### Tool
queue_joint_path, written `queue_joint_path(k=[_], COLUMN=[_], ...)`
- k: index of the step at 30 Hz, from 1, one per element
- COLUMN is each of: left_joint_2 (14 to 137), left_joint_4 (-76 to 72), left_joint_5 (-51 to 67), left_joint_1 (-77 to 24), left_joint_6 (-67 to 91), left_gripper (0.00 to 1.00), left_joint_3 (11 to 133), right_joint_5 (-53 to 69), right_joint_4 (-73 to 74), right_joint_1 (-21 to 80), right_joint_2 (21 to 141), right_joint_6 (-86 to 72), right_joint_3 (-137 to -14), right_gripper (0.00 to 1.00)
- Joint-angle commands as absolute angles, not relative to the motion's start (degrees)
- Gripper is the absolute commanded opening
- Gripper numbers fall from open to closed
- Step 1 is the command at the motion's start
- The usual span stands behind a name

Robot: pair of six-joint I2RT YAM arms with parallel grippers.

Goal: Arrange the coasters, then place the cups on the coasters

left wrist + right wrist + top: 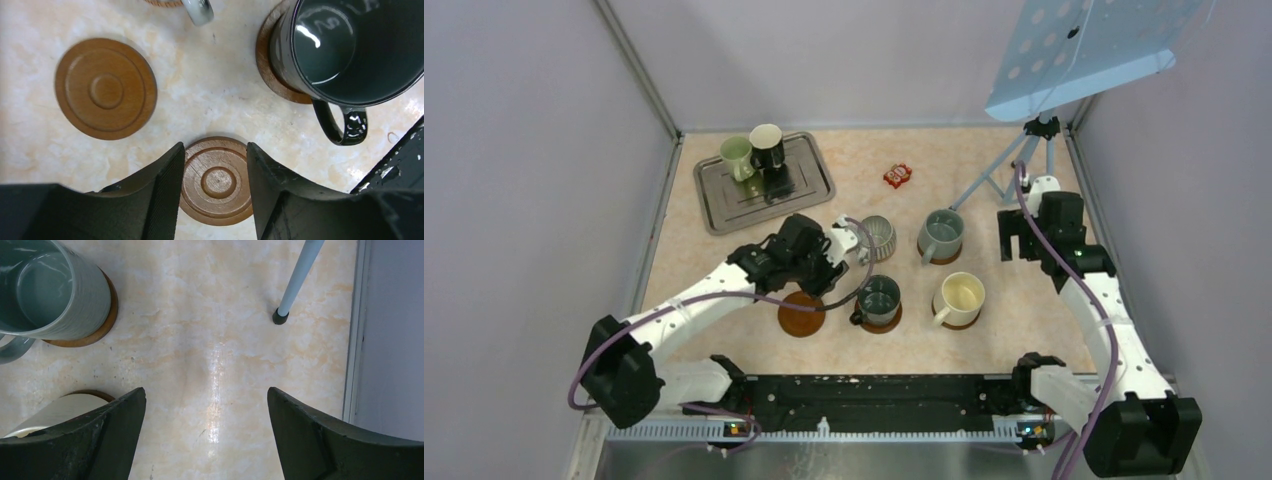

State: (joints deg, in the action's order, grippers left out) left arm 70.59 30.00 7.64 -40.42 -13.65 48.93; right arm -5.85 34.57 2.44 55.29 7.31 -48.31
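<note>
"Under your left pincer (212, 150), what lies there?"

"A brown round wooden coaster (217, 182), flat on the beige marbled table (215, 90). My two black fingers (160, 195) stand apart above its edges; this pincer is released and grasps nothing. In the wrist view an orange-brown round wooden coaster (106, 88) lies to the left, bare, apart from the first one."

"And where are the cups?"

"The dark grey-green glazed mug (879, 300), the cream ceramic mug (960, 297) and the grey-blue ceramic mug (941, 236) sit each on one of the brown coasters (107, 315). The ribbed grey mug (877, 237) stands behind the dark one, close by my left arm (704, 295); what is under it I cannot tell. The pale green mug (737, 157) and the black mug with white inside (766, 147) stand side by side on the rectangular metal tray (804, 182), far left. From above, one bare brown coaster (802, 318) shows just left of the dark mug, partly under this arm; if it is the same as below my fingers, I cannot say."

"Your right pincer (205, 392)?"

"Released also, fingers spread wide, nothing between them, over the table right of the grey-blue mug."
</note>
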Motion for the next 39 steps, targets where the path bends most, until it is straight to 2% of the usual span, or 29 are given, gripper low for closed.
queue_joint_path(k=[1,9,15,28,34,39], left_joint_2=[69.75,85.62,90.42,97.04,97.77,97.21], left_joint_4=[25.64,27.77,25.81,23.92,23.86,23.85], left_joint_5=[7.36,3.46,5.66,4.10,4.69,5.69], left_joint_1=[-40.25,-40.04,-40.03,-39.85,-39.26,-39.05], left_joint_6=[-14.11,-9.22,-9.91,-9.97,-9.94,-10.53], left_gripper=[0.57,0.70,0.80,0.70,0.59,0.59], left_joint_3=[54.00,67.83,71.10,72.01,72.26,71.79], right_joint_5=[-5.11,-5.18,-5.29,-5.95,-6.23,-6.33], right_joint_4=[31.21,30.59,30.45,30.55,30.52,30.25], right_joint_1=[2.13,2.11,2.11,2.11,2.11,2.11], right_joint_2=[56.40,57.90,58.73,58.74,58.71,58.97], right_joint_6=[6.49,5.94,5.35,4.75,4.81,5.00], right_joint_3=[-49.37,-50.35,-50.80,-50.45,-50.45,-50.45], right_gripper=[0.90,0.90,0.89,0.89,0.89,0.89])
